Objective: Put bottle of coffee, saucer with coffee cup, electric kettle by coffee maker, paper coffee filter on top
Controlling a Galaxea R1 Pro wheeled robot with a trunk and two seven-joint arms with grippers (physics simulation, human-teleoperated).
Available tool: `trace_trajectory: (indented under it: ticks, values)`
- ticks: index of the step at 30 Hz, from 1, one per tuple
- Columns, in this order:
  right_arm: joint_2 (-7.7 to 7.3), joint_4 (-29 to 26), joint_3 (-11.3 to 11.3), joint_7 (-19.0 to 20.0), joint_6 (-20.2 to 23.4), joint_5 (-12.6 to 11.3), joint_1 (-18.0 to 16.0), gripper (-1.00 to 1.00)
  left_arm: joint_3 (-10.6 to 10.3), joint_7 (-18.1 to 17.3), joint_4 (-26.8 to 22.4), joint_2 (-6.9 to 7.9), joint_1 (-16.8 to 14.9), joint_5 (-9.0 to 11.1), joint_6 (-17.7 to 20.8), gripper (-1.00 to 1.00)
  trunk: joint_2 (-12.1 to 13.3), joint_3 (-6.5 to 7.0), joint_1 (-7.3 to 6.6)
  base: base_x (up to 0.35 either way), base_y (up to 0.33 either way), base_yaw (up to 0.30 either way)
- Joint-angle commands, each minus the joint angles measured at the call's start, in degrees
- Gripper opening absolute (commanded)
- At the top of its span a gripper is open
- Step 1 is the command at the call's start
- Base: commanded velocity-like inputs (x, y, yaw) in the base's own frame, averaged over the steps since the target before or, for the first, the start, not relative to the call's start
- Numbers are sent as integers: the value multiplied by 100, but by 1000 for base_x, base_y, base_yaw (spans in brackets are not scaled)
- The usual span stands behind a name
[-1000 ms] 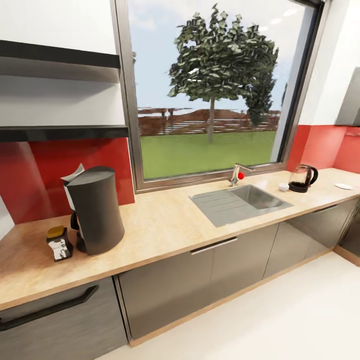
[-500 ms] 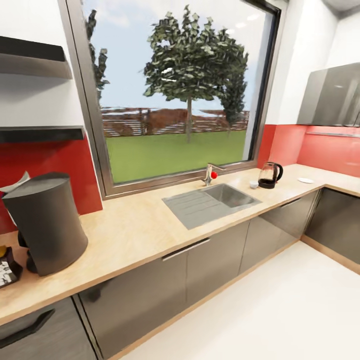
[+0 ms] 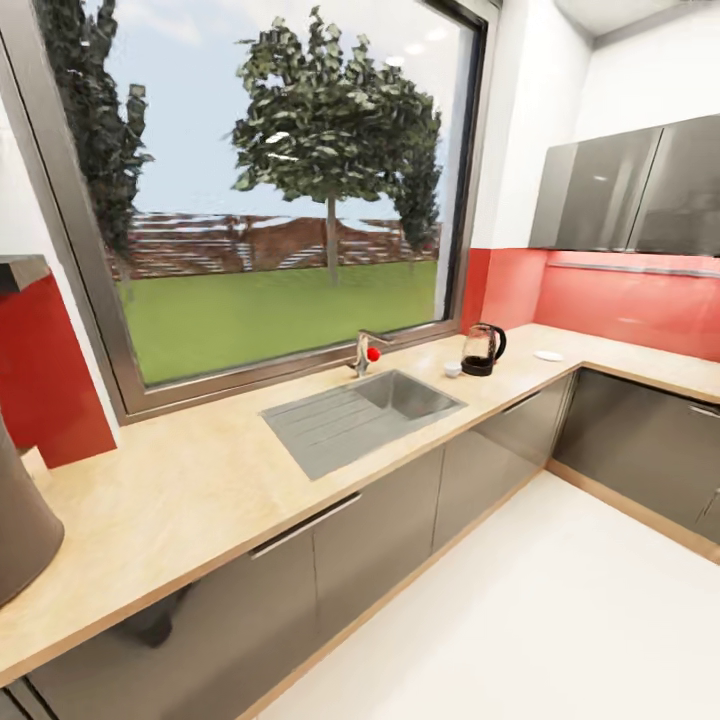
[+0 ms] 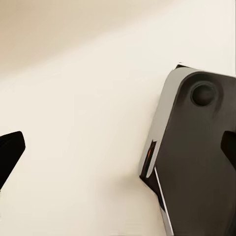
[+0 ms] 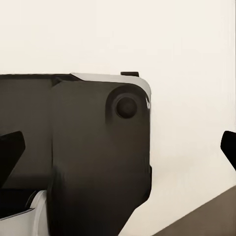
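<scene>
Wooden surface [image 3: 200,480] runs under the window. Electric kettle [image 3: 483,350] sits at 2 o'clock past the sink [image 3: 360,415], coffee cup [image 3: 453,369] just beside it, saucer [image 3: 548,355] further right, apart. Coffee maker [image 3: 15,530] is cut off at 9 o'clock. Left end effector [image 4: 118,152] and right end effector [image 5: 118,147]: fingertips spread wide, released, nothing between them, pale floor and robot base below.
</scene>
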Motion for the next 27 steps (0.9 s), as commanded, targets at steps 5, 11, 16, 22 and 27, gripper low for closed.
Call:
trace_trajectory:
  ticks: [5,11,16,22,27]
  values:
    - [3,7,-39,-2,-20,35,-2,100,41,-32,198,63,6,-294,26,100,-2,-1,4,241,-197,-267]
    - [3,7,-39,-9,-20,34,-2,100,63,140,757,103,6,-1086,48,100,-2,-1,4,241,-194,-267]
    - [-7,8,-45,-10,-20,35,-2,100,74,670,816,85,6,-1162,59,100,-2,-1,4,242,-188,-267]
    - [-14,7,-47,-10,-20,30,-2,100,76,765,814,80,6,-1164,60,100,-2,-1,4,243,-184,-267]
    - [-15,7,-41,-10,-20,28,-2,100,102,775,808,77,5,-1151,39,100,-2,-1,4,251,-178,-267]
